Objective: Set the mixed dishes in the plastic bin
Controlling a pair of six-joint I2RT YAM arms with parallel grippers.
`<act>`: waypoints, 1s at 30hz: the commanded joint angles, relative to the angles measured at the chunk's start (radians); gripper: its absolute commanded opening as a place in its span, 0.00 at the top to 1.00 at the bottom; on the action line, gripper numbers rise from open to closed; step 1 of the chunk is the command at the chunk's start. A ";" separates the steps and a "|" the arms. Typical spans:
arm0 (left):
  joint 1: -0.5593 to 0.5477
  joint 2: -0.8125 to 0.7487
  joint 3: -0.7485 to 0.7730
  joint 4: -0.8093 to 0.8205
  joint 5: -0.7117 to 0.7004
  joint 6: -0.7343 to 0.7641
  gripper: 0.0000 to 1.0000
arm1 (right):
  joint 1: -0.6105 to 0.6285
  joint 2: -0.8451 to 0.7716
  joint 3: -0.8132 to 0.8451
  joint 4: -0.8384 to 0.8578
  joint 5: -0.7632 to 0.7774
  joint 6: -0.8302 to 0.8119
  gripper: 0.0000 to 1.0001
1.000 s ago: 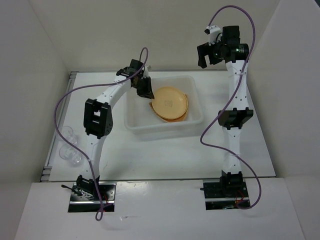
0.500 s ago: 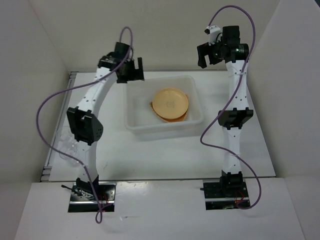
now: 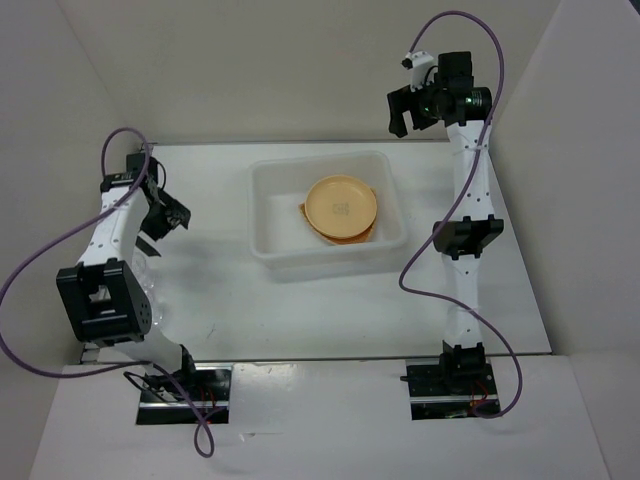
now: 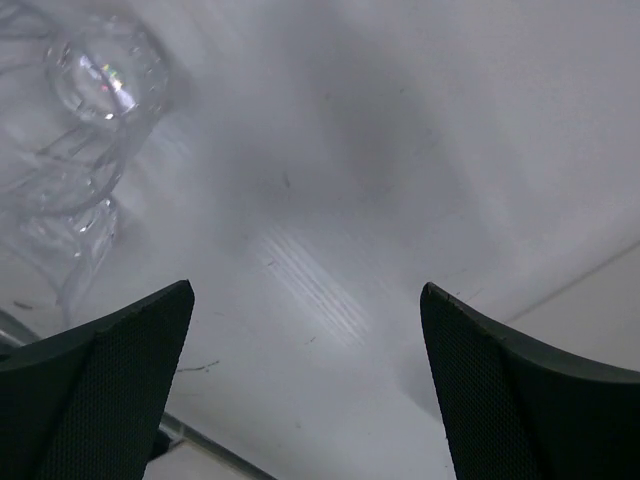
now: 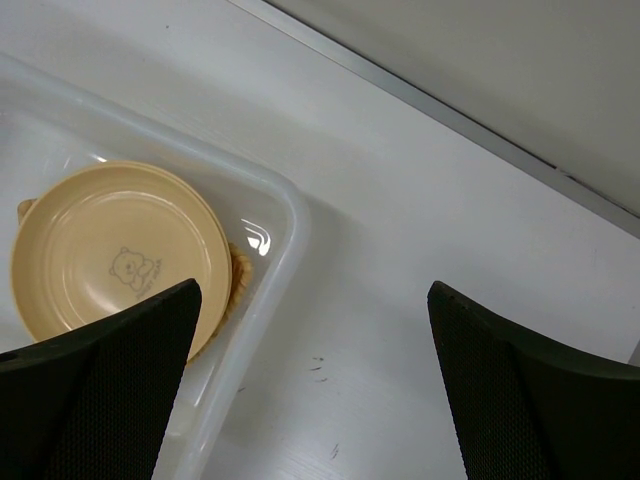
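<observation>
The plastic bin (image 3: 322, 160) sits mid-table, and a tan-yellow plate (image 3: 341, 205) lies flat in it on top of a stack. The woven basket dish (image 3: 371, 234) peeks out from under that stack. In the right wrist view I see the bin's corner (image 5: 290, 230), the plate (image 5: 110, 260) and the woven edge (image 5: 240, 275). My left gripper (image 3: 168, 220) hangs open and empty over the table's left side. In the left wrist view, the left gripper (image 4: 305, 288) has a clear cup (image 4: 105, 65) up and to its left, with more clear glass (image 4: 60, 210) below the cup. My right gripper (image 3: 410, 112) is open and empty, high behind the bin's right end.
White walls enclose the table on three sides. A metal strip (image 5: 440, 115) runs along the back edge. The left arm's elbow (image 3: 100, 300) hangs over the front-left corner, where the clear glassware stands. Bare tabletop (image 3: 480, 290) lies to the right of the bin.
The left gripper opened and left the plate flat in the bin. The left arm then swung from the bin's back-left corner out to the table's left side. The right gripper shifted slightly.
</observation>
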 commanded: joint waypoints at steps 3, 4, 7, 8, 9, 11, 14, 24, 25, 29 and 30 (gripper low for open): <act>0.033 -0.118 -0.056 0.040 -0.046 -0.078 0.00 | 0.007 -0.016 0.031 -0.008 -0.017 0.013 0.02; 0.033 -0.118 -0.056 0.040 -0.059 -0.078 0.00 | 0.007 -0.007 0.031 -0.008 -0.017 0.004 0.02; 0.058 -0.118 -0.096 0.040 -0.083 -0.069 0.00 | 0.007 -0.007 0.031 -0.008 -0.026 0.004 0.02; 0.058 -0.118 -0.108 0.049 -0.083 -0.060 0.00 | 0.007 -0.007 0.031 -0.008 -0.026 0.004 0.02; 0.069 -0.118 -0.118 0.049 -0.083 -0.060 0.00 | 0.007 0.002 0.031 -0.008 -0.026 0.004 0.02; 0.078 -0.118 -0.148 0.058 -0.083 -0.050 0.00 | 0.007 0.003 0.031 -0.008 -0.026 0.004 0.02; 0.098 -0.118 -0.177 0.069 -0.102 -0.041 0.00 | 0.007 0.003 0.021 -0.008 -0.017 0.004 0.02; 0.155 -0.079 -0.285 0.147 -0.086 0.025 0.00 | 0.016 0.003 0.001 -0.008 -0.008 0.004 0.02; 0.155 -0.069 -0.296 0.158 -0.077 0.025 0.00 | 0.016 0.003 0.001 -0.008 -0.008 0.004 0.02; 0.155 -0.038 -0.337 0.190 -0.067 0.045 0.00 | 0.016 -0.007 -0.009 -0.008 0.002 0.004 0.02; 0.155 -0.029 -0.337 0.190 -0.067 0.045 0.00 | 0.016 -0.007 -0.009 -0.008 0.002 0.004 0.02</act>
